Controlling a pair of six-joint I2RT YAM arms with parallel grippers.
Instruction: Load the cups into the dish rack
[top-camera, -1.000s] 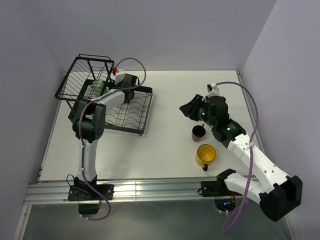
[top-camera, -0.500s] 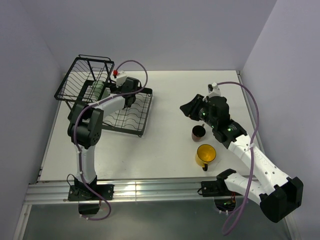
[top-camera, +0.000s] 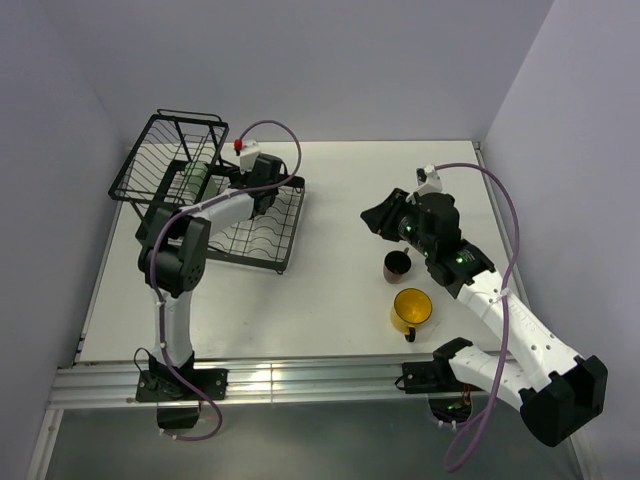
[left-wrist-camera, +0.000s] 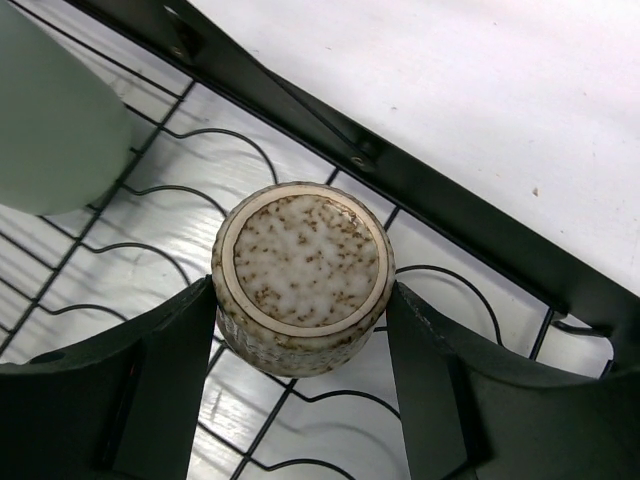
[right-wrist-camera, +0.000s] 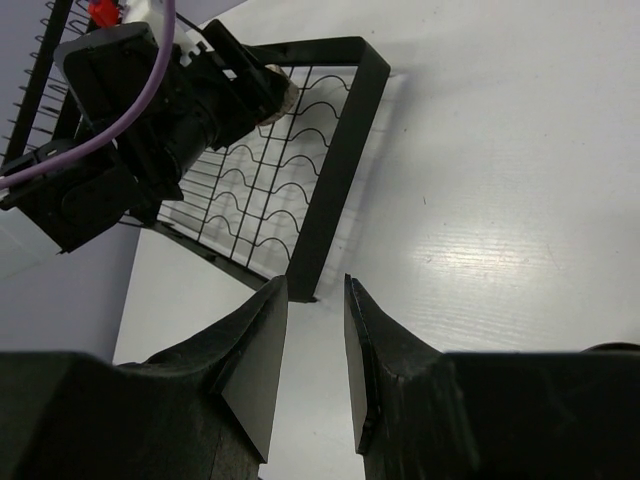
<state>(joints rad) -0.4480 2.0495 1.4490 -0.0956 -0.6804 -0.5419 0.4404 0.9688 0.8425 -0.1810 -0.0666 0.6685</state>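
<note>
Left arm's slid a bit right over the dish rack in the last second, right arm hasn't budged. Closest in, the yellow mug sits on the table, small dark brown mug just behind it. Right gripper hovers past those, jaws slightly apart, empty. Further back, the left gripper clamps the beige speckled cup, upside down on the tray wires. Pale green tumbler is beyond it in the rack, can't tell which section.

I see a beige cup, brown speckles, cream ring round its base, on the black wire rack. Pale green tumbler in the rack too. Right of the rack: dark brown mug, yellow mug, white table.
</note>
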